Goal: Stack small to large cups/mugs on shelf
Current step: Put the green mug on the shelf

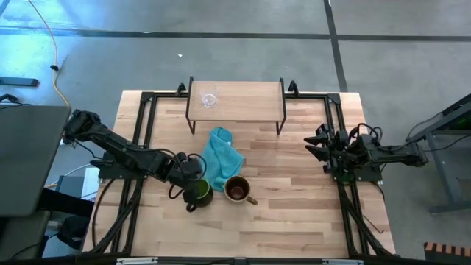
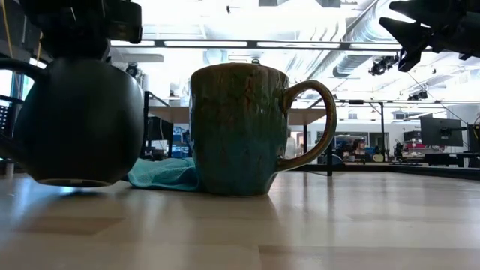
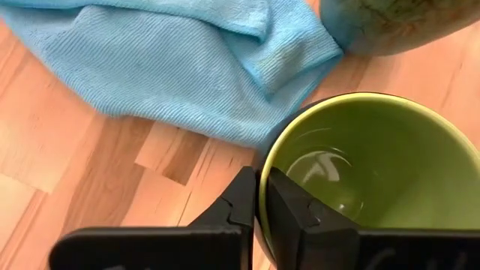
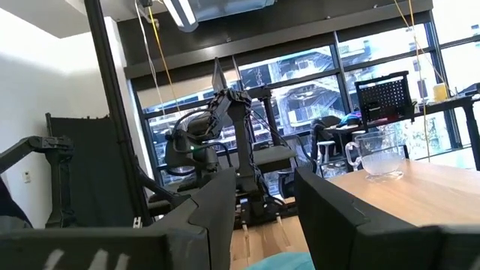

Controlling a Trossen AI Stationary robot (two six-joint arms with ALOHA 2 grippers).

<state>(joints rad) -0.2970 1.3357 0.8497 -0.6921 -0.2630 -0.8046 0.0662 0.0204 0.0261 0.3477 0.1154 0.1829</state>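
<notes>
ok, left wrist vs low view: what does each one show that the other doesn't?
Left wrist only: the dark mug's green inside, with the left gripper shut on its rim, one finger inside and one outside.

Low view only: the dark mug hangs just clear of the table, and the olive-tan mug's handle shows.

Both: the dark mug, the olive-tan mug and the teal cloth.

Dark mug point(image 2: 79, 124) raised beside olive-tan mug point(image 2: 240, 127).

Robotics lab, exposed ceiling ducts point(image 2: 352, 52), monitors point(image 2: 441, 131) (desks behind), large windows point(image 4: 315, 82)
</notes>
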